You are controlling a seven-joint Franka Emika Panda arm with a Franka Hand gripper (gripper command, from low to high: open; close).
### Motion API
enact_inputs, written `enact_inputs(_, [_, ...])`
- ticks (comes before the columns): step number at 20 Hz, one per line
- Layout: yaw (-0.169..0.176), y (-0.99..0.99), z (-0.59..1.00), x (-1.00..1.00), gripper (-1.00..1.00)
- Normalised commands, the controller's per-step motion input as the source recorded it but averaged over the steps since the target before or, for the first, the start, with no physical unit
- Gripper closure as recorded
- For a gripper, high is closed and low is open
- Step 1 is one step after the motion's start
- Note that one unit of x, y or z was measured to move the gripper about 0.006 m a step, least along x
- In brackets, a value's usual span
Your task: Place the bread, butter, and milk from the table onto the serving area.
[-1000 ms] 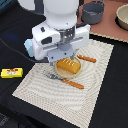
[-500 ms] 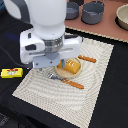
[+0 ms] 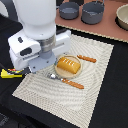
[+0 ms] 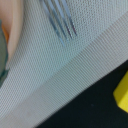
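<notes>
The gripper is open, though in the exterior view the fingers are mostly hidden beneath the white arm housing (image 3: 37, 47), and in the wrist view a finger shows only as a blurred grey shape at one edge. Nothing is seen to be held.

Directly under the wrist camera, the woven serving area (image 4: 65, 75) is recorded, with the grey tines of the fork (image 4: 61, 20) lying on it and the pale rim of the plate (image 4: 15, 27) beside them. Beyond the mat's edge, the black table (image 4: 95, 105) is seen, and on it a corner of the yellow butter (image 4: 121, 92), apart from the mat.

In the exterior view, the arm is positioned over the mat's left portion (image 3: 75, 100). The bread (image 3: 68, 65) is found resting on the plate (image 3: 75, 76), within the mat. An orange-handled knife (image 3: 87, 58) lies just beyond the plate, and the fork (image 3: 67, 82) in front of it. The butter (image 3: 9, 74) lies on the table (image 3: 112, 100) just off the mat's left edge, partly hidden by the arm. Two grey pots (image 3: 93, 12) stand on a pinkish-brown board (image 3: 107, 30) behind the mat. The milk is not visible.
</notes>
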Motion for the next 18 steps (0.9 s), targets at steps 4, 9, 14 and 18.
enact_inputs(4, [0.173, 0.01, 0.08, -0.6, -1.0])
enact_inputs(9, [0.142, -0.04, -0.11, -0.7, -1.0])
enact_inputs(14, [0.117, -0.14, -0.17, -0.75, -1.0])
enact_inputs(18, [0.094, -0.27, -0.13, -0.69, -1.0])
